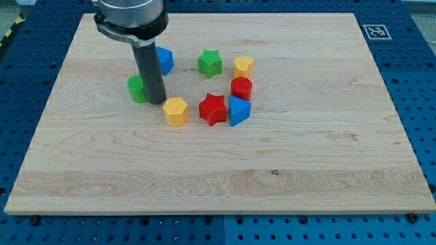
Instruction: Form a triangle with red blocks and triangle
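A red star block (212, 109) lies near the board's middle, touching a blue triangle block (238, 111) on its right. A red cylinder block (241, 88) stands just above the blue triangle. My tip (155, 102) rests on the board to the left of these, right beside a green cylinder block (137, 89) that the rod partly hides, and a little up-left of a yellow hexagon block (176, 111). The tip is apart from both red blocks.
A blue block (165, 60) sits behind the rod at the view's top. A green star block (210, 62) and a yellow block (243, 67) lie above the red cylinder. The wooden board (306, 170) lies on a blue perforated table.
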Robot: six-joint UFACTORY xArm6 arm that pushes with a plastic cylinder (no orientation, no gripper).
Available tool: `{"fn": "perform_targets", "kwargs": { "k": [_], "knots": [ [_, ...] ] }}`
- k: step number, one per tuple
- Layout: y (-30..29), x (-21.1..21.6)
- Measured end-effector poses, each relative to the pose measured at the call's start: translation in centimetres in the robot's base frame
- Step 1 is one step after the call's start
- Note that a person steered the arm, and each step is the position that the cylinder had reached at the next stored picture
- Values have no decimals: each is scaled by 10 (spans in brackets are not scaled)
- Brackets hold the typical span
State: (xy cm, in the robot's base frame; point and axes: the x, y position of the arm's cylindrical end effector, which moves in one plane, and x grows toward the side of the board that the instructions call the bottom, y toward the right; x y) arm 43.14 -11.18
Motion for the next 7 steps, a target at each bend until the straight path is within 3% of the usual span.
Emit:
{"fn": "perform_targets", "kwargs": {
  "k": [3, 7],
  "knots": [
    [45, -21],
    [115, 20]
  ]
}}
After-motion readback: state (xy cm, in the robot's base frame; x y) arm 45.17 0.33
